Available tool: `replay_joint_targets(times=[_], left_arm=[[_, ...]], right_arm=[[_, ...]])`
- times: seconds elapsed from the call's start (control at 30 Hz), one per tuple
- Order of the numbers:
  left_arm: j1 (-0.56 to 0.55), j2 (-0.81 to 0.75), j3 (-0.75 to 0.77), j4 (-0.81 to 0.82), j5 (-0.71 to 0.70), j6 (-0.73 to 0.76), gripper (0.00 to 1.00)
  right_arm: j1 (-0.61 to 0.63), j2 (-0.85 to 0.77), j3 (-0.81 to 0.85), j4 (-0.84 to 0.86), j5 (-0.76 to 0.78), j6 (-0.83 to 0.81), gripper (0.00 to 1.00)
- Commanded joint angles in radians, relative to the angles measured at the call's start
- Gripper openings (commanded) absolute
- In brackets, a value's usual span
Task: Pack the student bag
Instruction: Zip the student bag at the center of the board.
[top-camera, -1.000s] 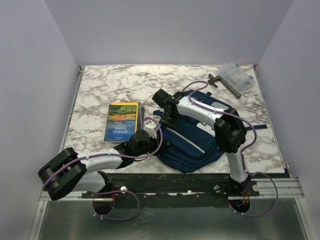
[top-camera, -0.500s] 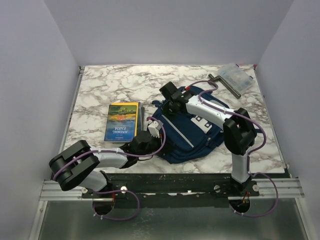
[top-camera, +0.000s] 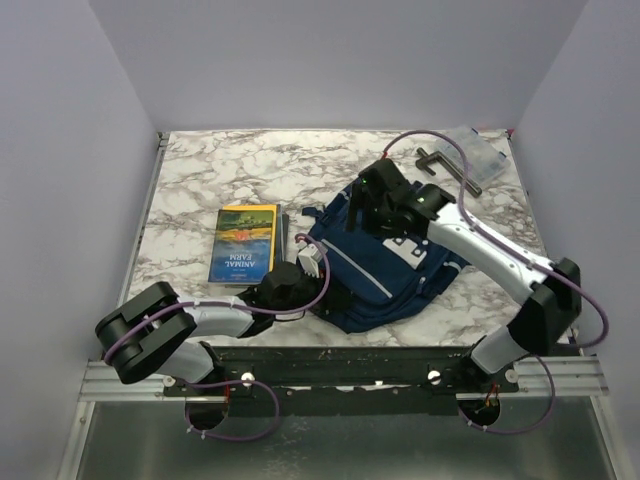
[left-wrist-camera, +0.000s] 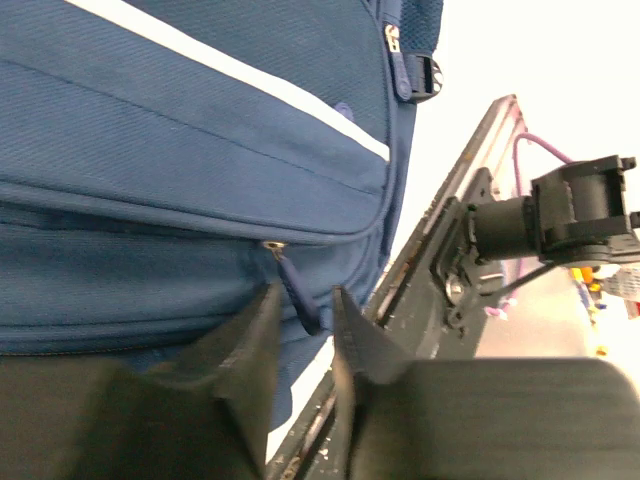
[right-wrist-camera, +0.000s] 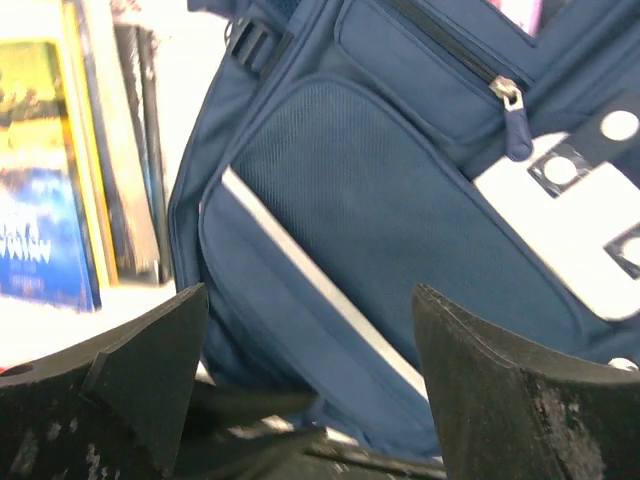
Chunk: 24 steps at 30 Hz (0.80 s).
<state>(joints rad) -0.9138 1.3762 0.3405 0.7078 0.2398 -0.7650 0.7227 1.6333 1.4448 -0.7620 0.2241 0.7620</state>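
The student bag (top-camera: 392, 272), navy with grey stripes, lies flat at the table's near middle. My left gripper (top-camera: 318, 268) is at its near-left side. In the left wrist view the fingers (left-wrist-camera: 305, 295) stand a narrow gap apart, and a dark zipper pull (left-wrist-camera: 296, 290) hangs loose between them without being pinched. My right gripper (top-camera: 372, 205) hovers over the bag's far end. Its jaws (right-wrist-camera: 308, 295) are wide open above the blue fabric (right-wrist-camera: 380, 200), and nothing is between them.
A yellow and blue "Animal Farm" book (top-camera: 243, 242) lies left of the bag, with a darker book (top-camera: 283, 230) against its right side. A clear plastic case (top-camera: 472, 152) and a dark T-shaped tool (top-camera: 445, 168) sit at the far right. The metal rail (top-camera: 350, 365) runs along the near edge.
My right gripper has let go, opened wide and moved right over the bag, its elbow swinging out right. The bag now lies flatter. My left fingers have parted slightly around the zipper pull.
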Motion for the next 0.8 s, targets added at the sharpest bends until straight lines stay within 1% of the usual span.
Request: replay_joint_targets(times=[0.0,0.07,0.13,0.17,0.2,0.23,0.3,0.37,0.4,0.43,0.47,0.5,0.57,0.6,0.7,0.77], left_arm=[[0.035,0.013,0.002,0.043,0.142,-0.05,0.37],[0.056,-0.011,-0.019,0.042,0.151,-0.064,0.45],[0.089,-0.058,-0.054,0.033,0.161,-0.092,0.53],[0.118,-0.084,-0.066,0.019,0.178,-0.124,0.6],[0.142,-0.104,-0.073,-0.006,0.2,-0.148,0.76],[0.16,-0.13,-0.07,-0.048,0.216,-0.172,0.79],[0.176,-0.174,-0.037,-0.189,0.222,-0.211,0.81],[0.179,-0.216,0.005,-0.314,0.195,-0.253,0.81],[0.183,-0.233,0.029,-0.403,0.17,-0.277,0.8],[0.187,-0.25,0.059,-0.483,0.132,-0.298,0.78],[0.196,-0.261,0.083,-0.568,0.105,-0.327,0.75],[0.203,-0.267,0.103,-0.618,0.08,-0.36,0.72],[0.218,-0.281,0.121,-0.658,0.06,-0.42,0.71],[0.219,-0.29,0.129,-0.673,0.038,-0.442,0.7],[0.219,-0.306,0.16,-0.727,-0.03,-0.498,0.68],[0.219,-0.306,0.186,-0.774,-0.069,-0.521,0.67]], right_arm=[[0.001,-0.158,-0.091,-0.171,-0.087,-0.182,0.85],[0.027,-0.237,-0.167,-0.185,-0.124,-0.15,0.84],[0.068,-0.308,-0.23,-0.191,-0.143,-0.081,0.83],[0.104,-0.327,-0.253,-0.191,-0.136,-0.04,0.82],[0.142,-0.345,-0.27,-0.181,-0.123,0.016,0.81],[0.191,-0.354,-0.29,-0.153,-0.119,0.055,0.8],[0.286,-0.361,-0.321,-0.096,-0.051,0.161,0.79],[0.35,-0.357,-0.364,-0.03,0.024,0.257,0.77],[0.371,-0.354,-0.379,-0.003,0.065,0.306,0.74],[0.392,-0.351,-0.404,0.032,0.101,0.319,0.69],[0.4,-0.346,-0.414,0.048,0.127,0.339,0.63],[0.404,-0.336,-0.421,0.052,0.16,0.357,0.6],[0.414,-0.311,-0.432,0.059,0.205,0.387,0.58],[0.417,-0.297,-0.433,0.063,0.216,0.391,0.57],[0.424,-0.239,-0.429,0.077,0.233,0.404,0.52],[0.433,-0.21,-0.43,0.089,0.25,0.411,0.51]])
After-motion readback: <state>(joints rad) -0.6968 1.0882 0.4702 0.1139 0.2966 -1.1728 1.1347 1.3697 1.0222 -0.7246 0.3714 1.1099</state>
